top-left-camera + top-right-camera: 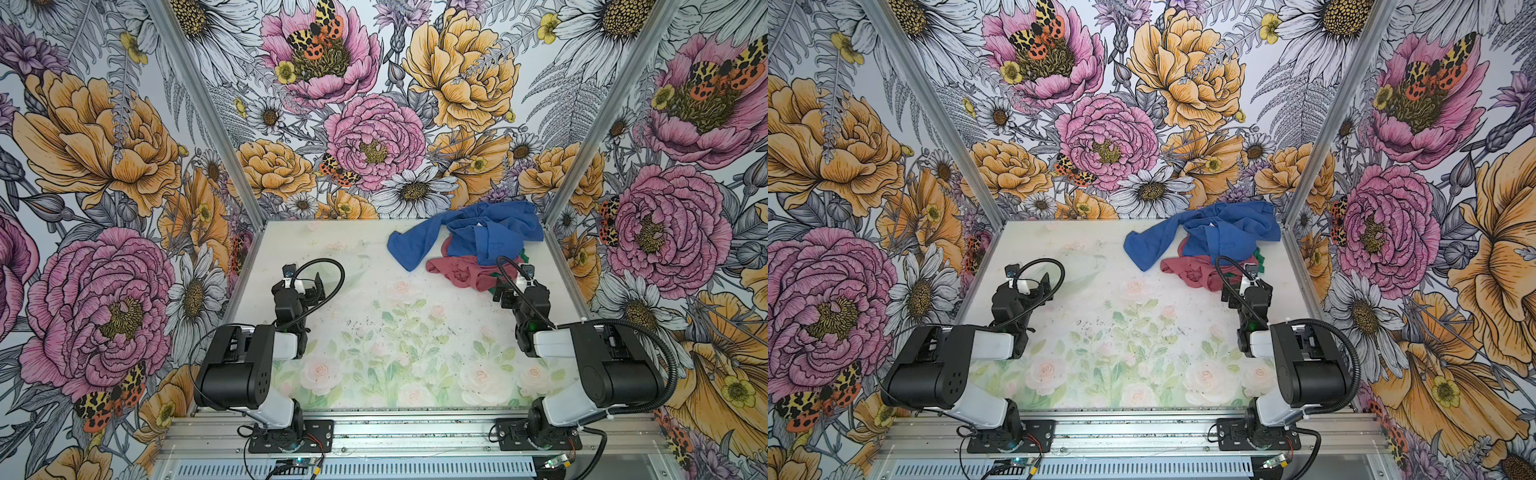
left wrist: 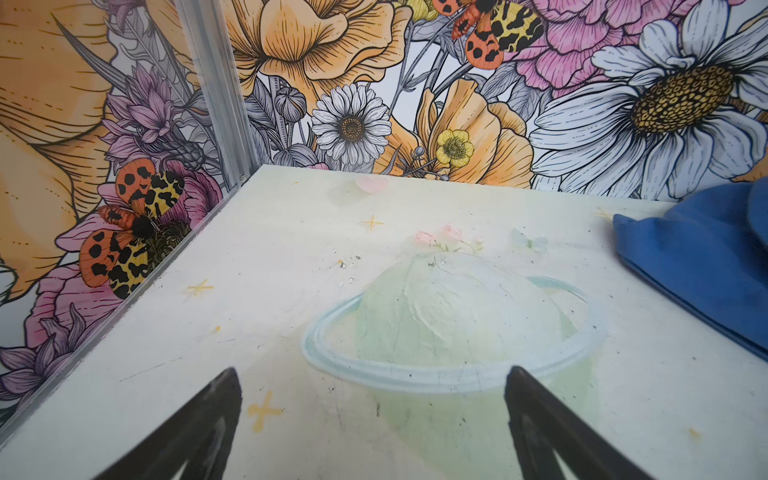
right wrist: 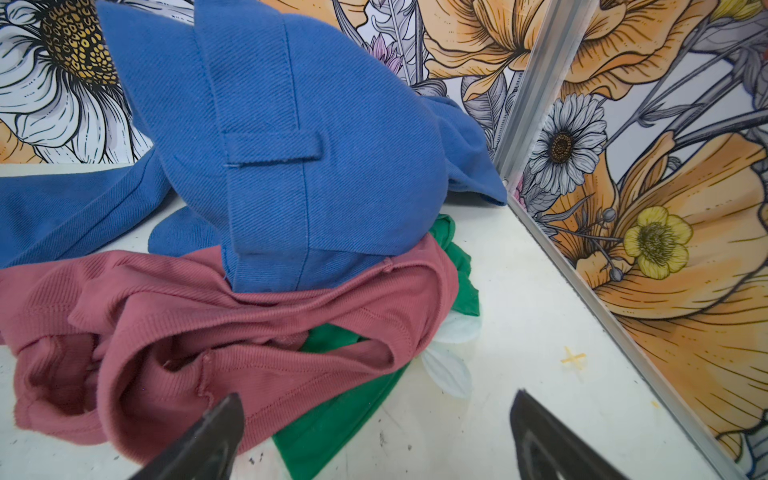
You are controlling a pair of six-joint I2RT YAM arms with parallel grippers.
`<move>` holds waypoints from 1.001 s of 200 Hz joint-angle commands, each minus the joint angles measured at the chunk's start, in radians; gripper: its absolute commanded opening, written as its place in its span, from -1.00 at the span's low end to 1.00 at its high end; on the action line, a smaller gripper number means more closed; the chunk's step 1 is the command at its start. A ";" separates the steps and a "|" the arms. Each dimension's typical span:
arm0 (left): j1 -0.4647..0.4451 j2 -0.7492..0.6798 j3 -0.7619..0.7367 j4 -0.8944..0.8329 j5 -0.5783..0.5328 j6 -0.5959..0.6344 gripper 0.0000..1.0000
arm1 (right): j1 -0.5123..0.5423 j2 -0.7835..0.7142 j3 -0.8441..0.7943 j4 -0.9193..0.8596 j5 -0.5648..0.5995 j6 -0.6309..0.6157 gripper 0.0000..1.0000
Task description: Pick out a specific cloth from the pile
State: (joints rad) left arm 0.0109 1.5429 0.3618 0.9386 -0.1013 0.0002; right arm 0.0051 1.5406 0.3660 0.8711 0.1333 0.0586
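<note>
The pile (image 1: 469,249) lies at the far right of the table in both top views. A large royal-blue garment (image 3: 299,137) tops it, with a dusty-red one (image 3: 174,332) under its near side. The cloth, bright emerald green (image 3: 332,428), is mostly buried; an edge of it sticks out from under the red garment onto the table, and a sliver of the cloth (image 1: 1259,257) shows by the right wall. My right gripper (image 3: 376,397) is open just short of the pile's near edge, one fingertip (image 3: 228,415) over the red fabric, holding nothing. My left gripper (image 2: 372,371) is open over bare table, well left of the pile.
The table (image 1: 374,332) has a pale floral print. Flower-patterned walls with aluminium corner posts (image 1: 569,183) enclose it on three sides; the pile sits close to the right wall. A blue sleeve (image 1: 405,249) trails leftward from the pile.
</note>
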 commanded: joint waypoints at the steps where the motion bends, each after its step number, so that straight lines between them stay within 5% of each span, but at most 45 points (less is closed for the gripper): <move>1: 0.007 0.006 0.016 -0.002 0.028 0.003 0.98 | -0.002 -0.003 0.017 0.017 -0.006 0.004 0.99; 38: -0.040 -0.093 -0.035 0.012 -0.038 0.039 0.97 | 0.015 -0.059 -0.052 0.112 0.088 0.019 0.98; 62: -0.300 -0.305 -0.006 -0.207 -0.309 0.205 0.97 | 0.034 -0.252 -0.121 0.066 0.174 0.024 0.98; 80: -0.512 -0.414 0.097 -0.424 -0.443 0.195 0.98 | 0.032 -0.422 -0.098 -0.185 0.233 0.123 0.99; 99: -0.650 -0.443 0.249 -0.642 -0.424 0.134 0.98 | 0.004 -0.512 0.020 -0.584 0.220 0.217 0.98; 126: -0.804 -0.355 0.538 -0.990 -0.260 0.090 0.98 | -0.125 -0.499 0.160 -0.942 -0.018 0.354 0.97; 159: -0.975 -0.177 0.919 -1.466 -0.120 0.222 0.98 | -0.250 -0.340 0.224 -1.019 -0.343 0.476 0.68; 200: -1.054 -0.122 0.917 -1.452 -0.062 0.505 0.97 | -0.443 -0.170 0.243 -0.835 -0.521 0.633 0.45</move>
State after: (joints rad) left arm -1.0382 1.4033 1.3190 -0.3820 -0.2329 0.3035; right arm -0.3519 1.3128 0.5728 -0.0170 -0.2272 0.5648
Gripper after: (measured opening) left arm 0.987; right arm 0.737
